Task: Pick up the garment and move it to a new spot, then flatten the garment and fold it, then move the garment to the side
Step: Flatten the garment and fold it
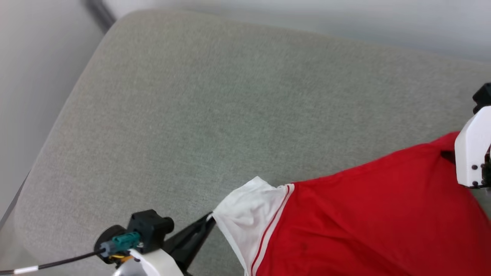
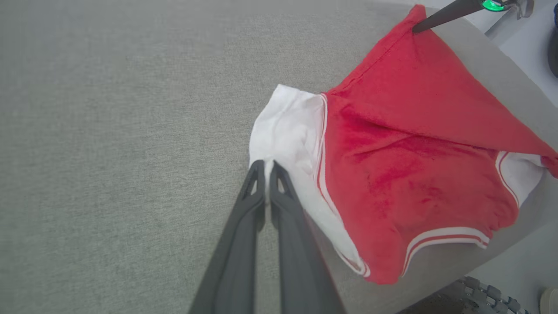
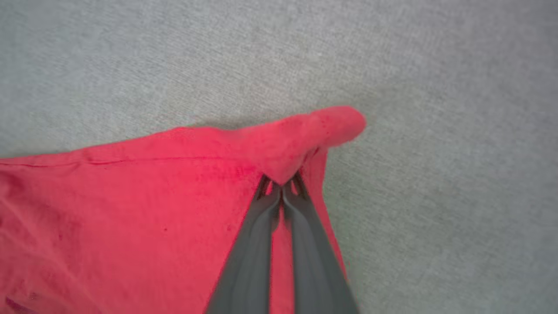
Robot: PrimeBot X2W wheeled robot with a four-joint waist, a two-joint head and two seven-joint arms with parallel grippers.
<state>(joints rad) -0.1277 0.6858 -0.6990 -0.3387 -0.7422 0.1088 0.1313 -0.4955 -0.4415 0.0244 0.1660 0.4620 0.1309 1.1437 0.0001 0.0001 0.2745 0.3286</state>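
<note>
— Where is the garment [image 1: 364, 214]?

— Bunched on the grey cushion [image 1: 191, 115], at its near right part in the head view. The red body is doubled over itself, and a white side panel sticks out toward the robot's left.

— Who has hold of it?

— Both arms. The left gripper [image 2: 267, 165] is clamped on the white panel's edge. The right gripper [image 3: 282, 189] is pinched together, with a red corner wrapped over its tips.

— So how far along is the task?

— Early, I judge. Two holds are set, but most of the cloth rests on the cushion, unlifted. Carrying it to a new spot, flattening, folding and moving it aside are all left to do. The bare cushion to the left looks roomy enough for spreading.
</note>
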